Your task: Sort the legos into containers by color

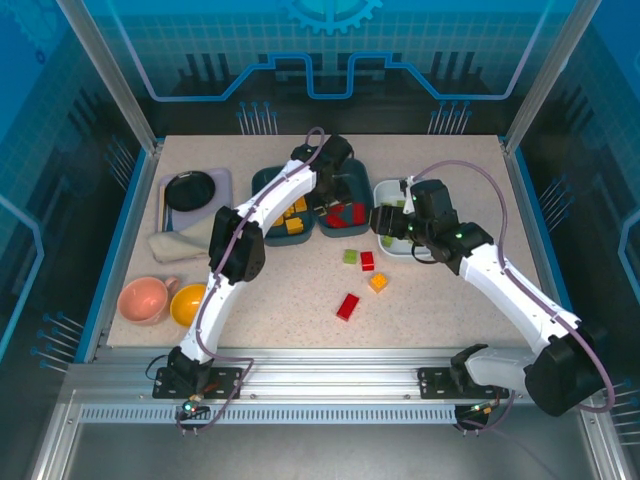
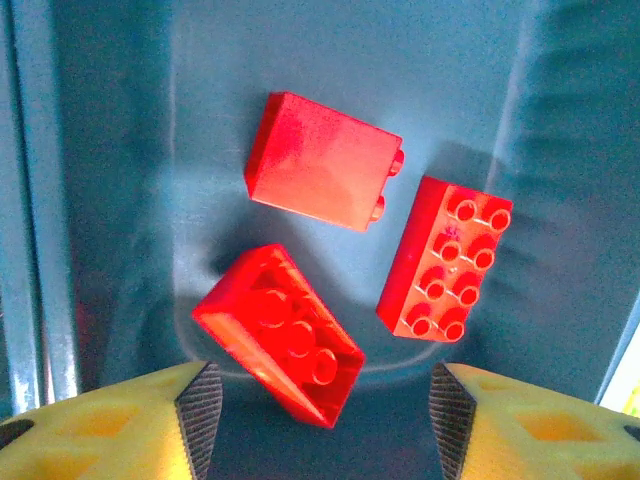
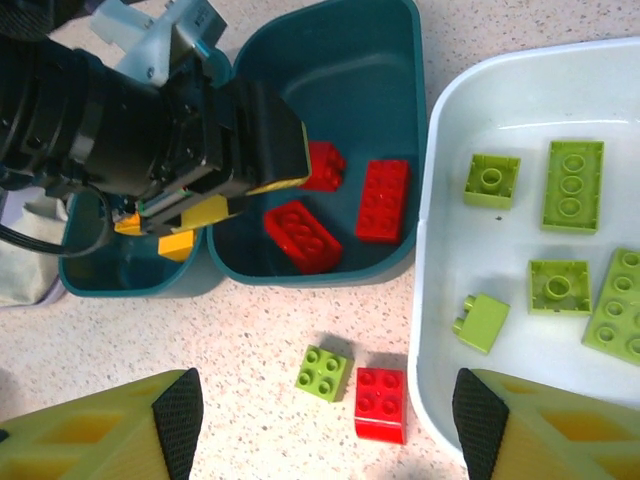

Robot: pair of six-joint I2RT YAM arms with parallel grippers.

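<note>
My left gripper (image 1: 336,196) (image 2: 320,430) hangs open over the middle dark teal container (image 1: 356,180) (image 2: 300,60) (image 3: 330,60). Three red legos lie in it; the nearest one (image 2: 280,330) is tilted with its hollow underside up, between but clear of the fingers. The left teal container (image 1: 262,182) holds orange-yellow legos (image 1: 295,218). The white container (image 1: 398,250) (image 3: 500,110) holds several light green legos (image 3: 572,185). My right gripper (image 1: 384,222) (image 3: 320,430) stands open above a small green lego (image 3: 325,372) (image 1: 350,257) and a small red lego (image 3: 381,404) (image 1: 367,261) on the table.
An orange lego (image 1: 378,282) and a longer red lego (image 1: 347,306) lie loose nearer the front. At the left are a black plate (image 1: 190,190) on a grey tray (image 1: 224,180), a folded cloth (image 1: 178,244), a pink bowl (image 1: 145,298) and a yellow bowl (image 1: 188,304).
</note>
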